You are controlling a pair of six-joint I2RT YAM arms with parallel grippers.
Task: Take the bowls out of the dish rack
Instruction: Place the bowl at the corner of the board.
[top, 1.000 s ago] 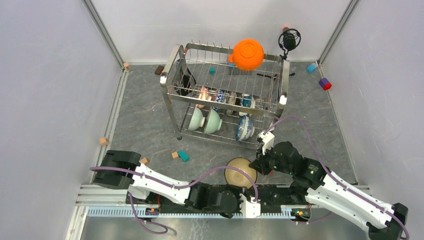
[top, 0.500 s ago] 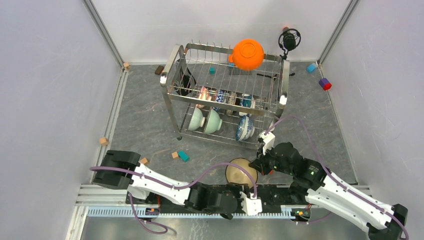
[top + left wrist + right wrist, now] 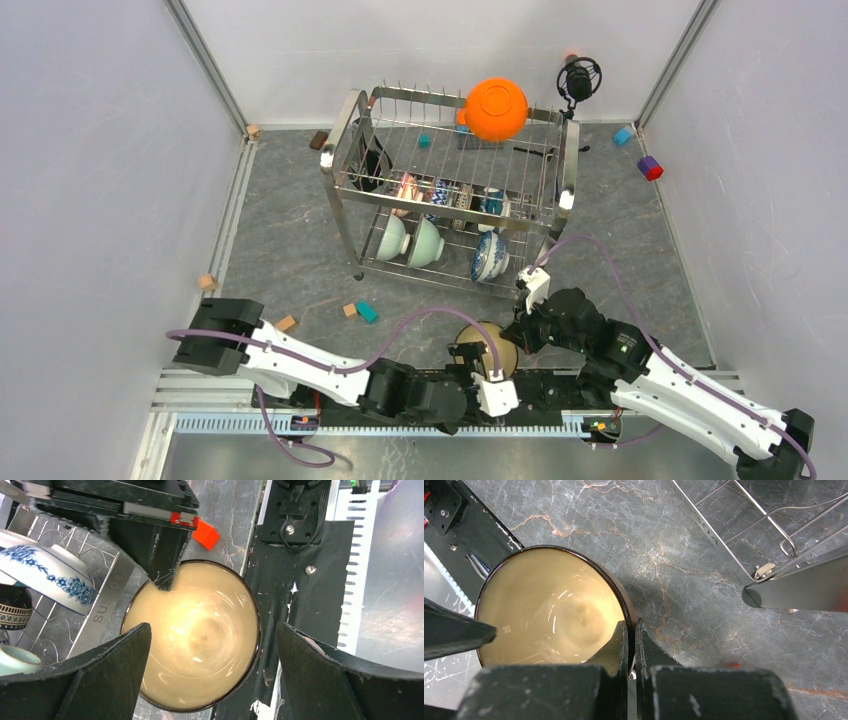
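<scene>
Held item: round glazed brown-gold bowl (image 3: 481, 346) with a dark rim, mouth up, cream-gold inside.
Bowl position: at the near edge of the tabletop, right of middle, just in front of the rack's near right corner. Cannot tell whether it rests on the tabletop or is lifted.
Right gripper (image 3: 631, 645): clamped on the brown-gold bowl's rim, one finger inside the wall and one outside.
Left gripper (image 3: 215, 665): jaws spread wide, one finger to each side of the brown-gold bowl, directly above it. Contact with the bowl cannot be confirmed.
Rack: large two-tier shiny steel wire dish rack (image 3: 343, 130), at the middle of the tabletop towards the far edge.
Upper tier: bright orange round bowl (image 3: 496, 108) upside down at the far right corner.
Lower tier: two pale green bowls (image 3: 393, 238) on edge at the left; blue-and-white flower-patterned bowl (image 3: 45, 575) on edge at the right; a row of patterned bowls on edge behind them.
Other: black microphone (image 3: 579, 78) at the far edge behind the rack's right end; small teal block (image 3: 367, 311) on the tabletop in front of the rack.
</scene>
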